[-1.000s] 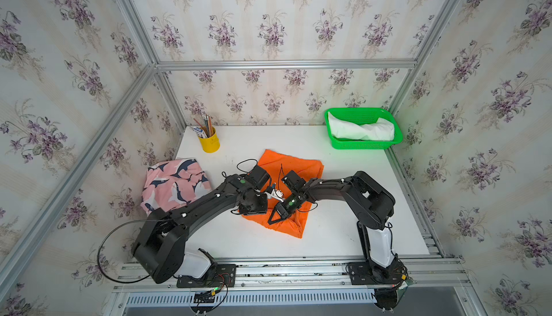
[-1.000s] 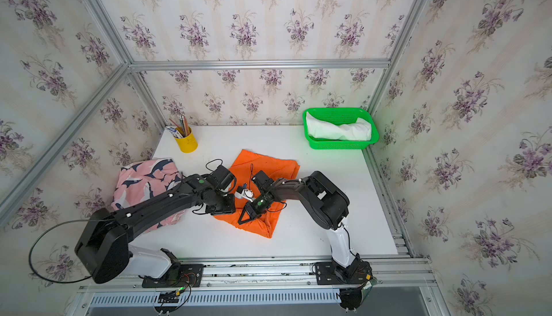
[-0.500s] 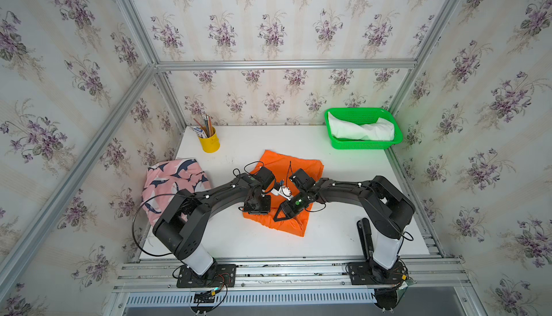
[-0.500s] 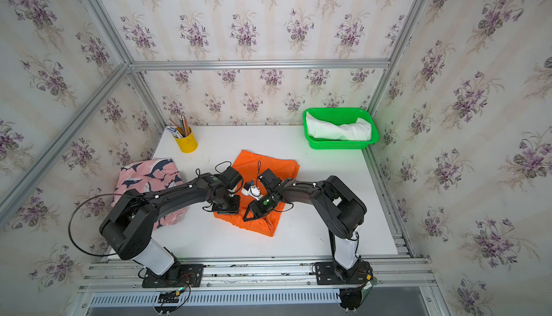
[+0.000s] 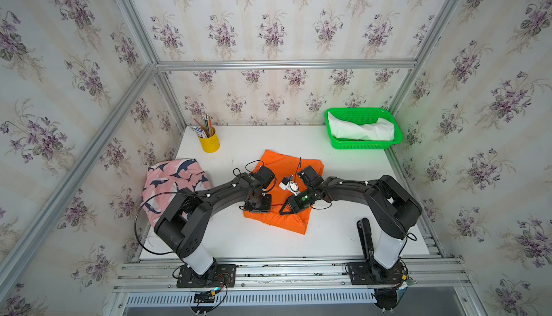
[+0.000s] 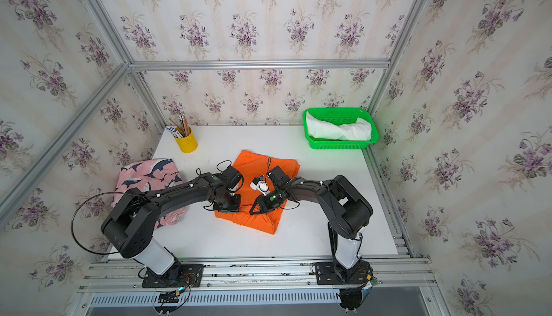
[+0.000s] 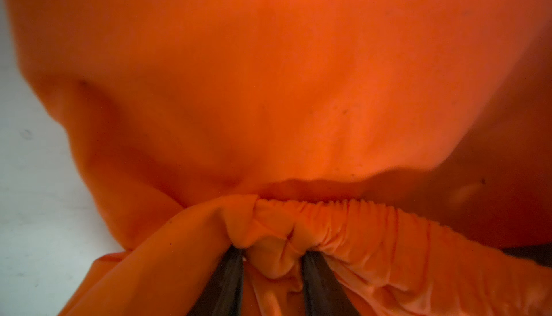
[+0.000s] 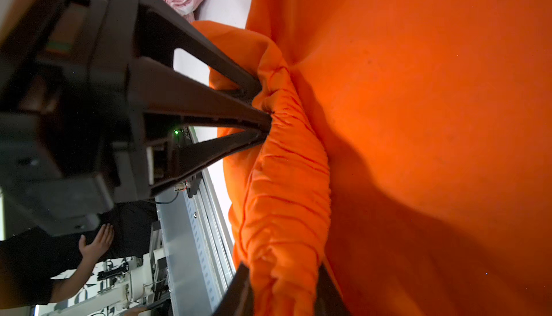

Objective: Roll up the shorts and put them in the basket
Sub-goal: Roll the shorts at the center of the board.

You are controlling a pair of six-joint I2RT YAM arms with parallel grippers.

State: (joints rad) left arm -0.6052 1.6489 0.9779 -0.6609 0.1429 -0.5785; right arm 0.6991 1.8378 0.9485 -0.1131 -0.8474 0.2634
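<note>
Now beginning the orange pair: 1 of 3 looking done

Closest to the robot's bases, the orange shorts (image 5: 279,163) are lying in the middle of the white table (image 5: 328,234). Their gathered waistband (image 7: 343,219) is being held low at the near side of the cloth. The left gripper (image 7: 273,253) is clamping a bunched fold of that band between its fingers. The right gripper (image 8: 283,269) is pinching the same band just beside it, with cloth filling the gap between its fingers. The band is standing up as a ruffled ridge between the 2 claws, while the rest of the garment is lying flat beyond. By my reading the roll is only getting started.

Further off, on the robot's left, the pink shark-print shorts (image 5: 173,180) are sitting crumpled at the table's edge, unrolled and waiting. Farthest away, the white shorts (image 5: 358,131) are resting as a bundle inside the green basket (image 5: 358,147) in the far right corner, apparently finished. So 1 pair is looking done, 1 is under way and 1 is left. A yellow cup (image 5: 210,144) of pencils is standing at the far left, well apart from the work.

Both arms are reaching in low from the near rail, elbows spreading outward and forearms converging over the orange cloth. The left wrist is pointing its fingers downward. The right claw is angling in low toward the left one, with their tips near each other.
</note>
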